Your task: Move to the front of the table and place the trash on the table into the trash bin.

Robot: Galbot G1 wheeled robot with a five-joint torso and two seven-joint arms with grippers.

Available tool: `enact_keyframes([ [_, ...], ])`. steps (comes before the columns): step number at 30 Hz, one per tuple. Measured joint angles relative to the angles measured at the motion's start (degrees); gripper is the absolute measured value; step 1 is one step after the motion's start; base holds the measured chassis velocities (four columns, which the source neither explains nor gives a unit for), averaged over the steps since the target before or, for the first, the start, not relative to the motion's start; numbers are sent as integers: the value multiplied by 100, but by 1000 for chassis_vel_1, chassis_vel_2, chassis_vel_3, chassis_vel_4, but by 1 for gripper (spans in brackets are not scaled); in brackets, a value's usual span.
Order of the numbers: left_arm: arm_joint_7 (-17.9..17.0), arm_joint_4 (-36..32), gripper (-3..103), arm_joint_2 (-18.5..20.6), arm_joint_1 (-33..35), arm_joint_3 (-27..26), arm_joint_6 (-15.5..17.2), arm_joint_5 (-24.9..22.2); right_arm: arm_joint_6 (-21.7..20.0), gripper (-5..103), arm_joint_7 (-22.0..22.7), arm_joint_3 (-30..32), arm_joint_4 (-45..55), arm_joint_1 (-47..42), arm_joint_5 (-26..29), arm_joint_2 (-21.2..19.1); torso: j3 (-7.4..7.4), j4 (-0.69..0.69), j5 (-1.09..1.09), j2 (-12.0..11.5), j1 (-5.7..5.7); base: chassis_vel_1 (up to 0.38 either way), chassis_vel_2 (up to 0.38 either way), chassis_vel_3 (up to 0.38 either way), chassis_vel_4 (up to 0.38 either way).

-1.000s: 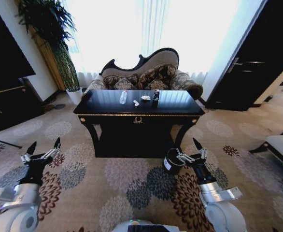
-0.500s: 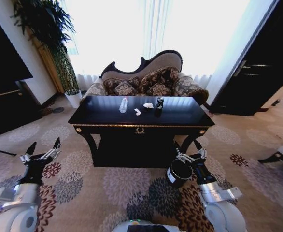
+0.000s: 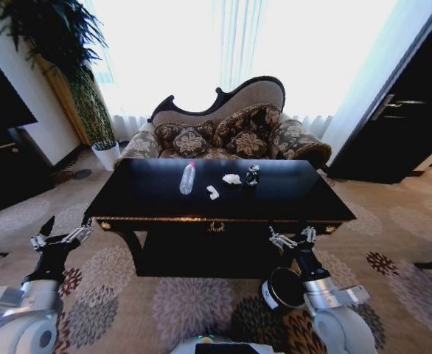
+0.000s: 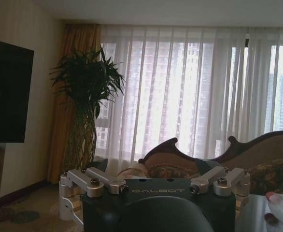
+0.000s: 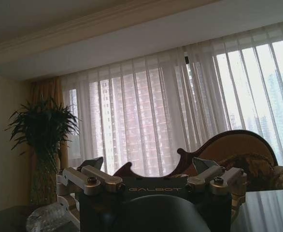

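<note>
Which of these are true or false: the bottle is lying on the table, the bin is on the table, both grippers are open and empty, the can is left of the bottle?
1. The bottle lies on the table. True.
2. The bin stands on the table. False: it is on the carpet by the right gripper.
3. Both grippers are open and empty. True: the left gripper too.
4. The can is left of the bottle. False: it is to the right, past the paper scraps.
</note>
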Motion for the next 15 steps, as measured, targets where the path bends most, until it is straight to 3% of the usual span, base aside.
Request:
enact_keyframes([
  [7,2,-8,100,-8,6,0,-7,3,90,100,-22,-4,13,-7,43,-7,1,0,0,-2,4,-171,156,173,-189],
  [15,2,-70,100,-16,67,-12,-17,15,145,100,-71,-6,13,-18,27,-10,-3,0,1,3,-8,-11,4,5,-7],
])
